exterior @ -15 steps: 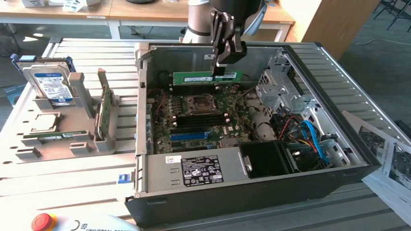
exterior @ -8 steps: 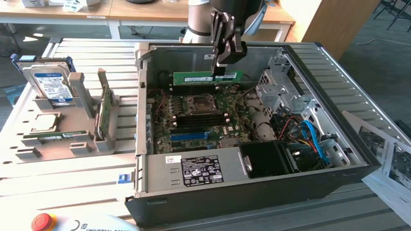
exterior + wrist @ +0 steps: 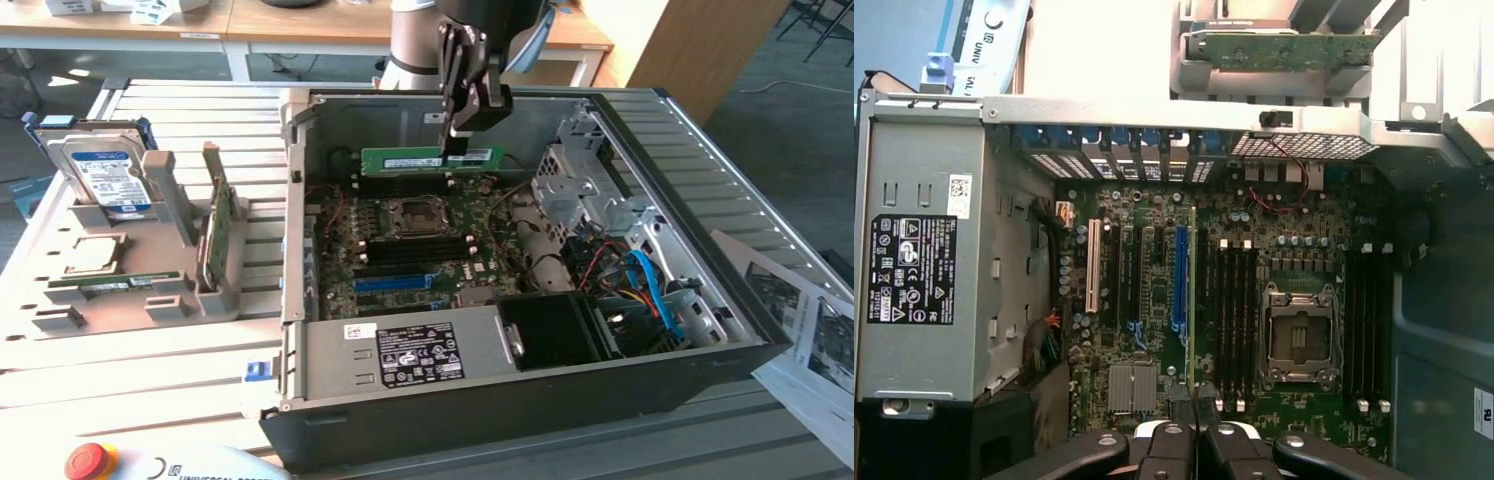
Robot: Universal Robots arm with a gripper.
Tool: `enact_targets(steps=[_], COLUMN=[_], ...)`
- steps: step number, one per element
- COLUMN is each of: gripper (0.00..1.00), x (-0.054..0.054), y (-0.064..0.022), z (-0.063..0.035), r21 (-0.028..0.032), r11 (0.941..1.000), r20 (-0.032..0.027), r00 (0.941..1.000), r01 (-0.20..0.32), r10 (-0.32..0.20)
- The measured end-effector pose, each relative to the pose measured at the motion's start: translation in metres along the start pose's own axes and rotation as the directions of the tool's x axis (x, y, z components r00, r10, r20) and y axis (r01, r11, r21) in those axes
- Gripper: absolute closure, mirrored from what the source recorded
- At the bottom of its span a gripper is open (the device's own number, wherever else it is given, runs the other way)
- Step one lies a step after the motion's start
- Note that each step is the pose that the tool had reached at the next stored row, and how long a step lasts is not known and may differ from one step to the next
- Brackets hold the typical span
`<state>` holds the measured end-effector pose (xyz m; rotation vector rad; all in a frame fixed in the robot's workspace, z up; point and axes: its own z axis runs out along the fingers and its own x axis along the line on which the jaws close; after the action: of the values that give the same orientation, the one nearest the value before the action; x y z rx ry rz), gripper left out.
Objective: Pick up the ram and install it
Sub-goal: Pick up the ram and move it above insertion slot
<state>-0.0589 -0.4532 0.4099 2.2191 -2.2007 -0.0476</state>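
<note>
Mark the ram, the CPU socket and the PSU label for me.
ram [image 3: 407, 160]: exterior view, on its green face.
CPU socket [image 3: 416, 216]: exterior view, centre of the metal frame.
PSU label [image 3: 420, 356]: exterior view, middle of the black sticker.

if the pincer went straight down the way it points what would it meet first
The ram held in the pincer would likely reach the motherboard first, at the expansion slots around the blue one; which slot exactly is unclear.
</note>
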Motion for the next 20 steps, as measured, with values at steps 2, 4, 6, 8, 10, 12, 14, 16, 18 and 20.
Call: enact_targets(steps=[2,4,6,8,10,12,14,16,18,20], gripper=[0.88,0.88,0.88,0.88,0.88,0.88,0.88,0.88,0.88,0.88], x=[-0.002,-0.003,-0.005,-0.006,-0.008,-0.009,-0.011,-0.013,-0.016,-0.018], y=[-0.0006,-0.0012,-0.0018,-0.0023,-0.0029,-0.0035,-0.0040,-0.0045,-0.0051,-0.0056], z=[0.0004,0.0008,0.0012,0.0016,0.0020,0.0024,0.0029,0.0033,0.0038,0.0043], r21=[0.0000,0.0000,0.0000,0.0000,0.0000,0.0000,0.0000,0.0000,0.0000,-0.0001], r11=[1.0000,1.0000,1.0000,1.0000,1.0000,1.0000,1.0000,1.0000,1.0000,1.0000], r20=[0.0000,-0.0001,0.0000,-0.0001,0.0000,-0.0001,0.0000,0.0000,0.0000,-0.0001], r00=[1.0000,1.0000,1.0000,1.0000,1.0000,1.0000,1.0000,1.0000,1.0000,1.0000], r01=[0.000,0.000,0.000,0.000,0.000,0.000,0.000,-0.001,0.000,-0.001], r10=[0.000,0.000,0.000,0.000,0.000,0.000,0.000,0.001,0.000,0.001])
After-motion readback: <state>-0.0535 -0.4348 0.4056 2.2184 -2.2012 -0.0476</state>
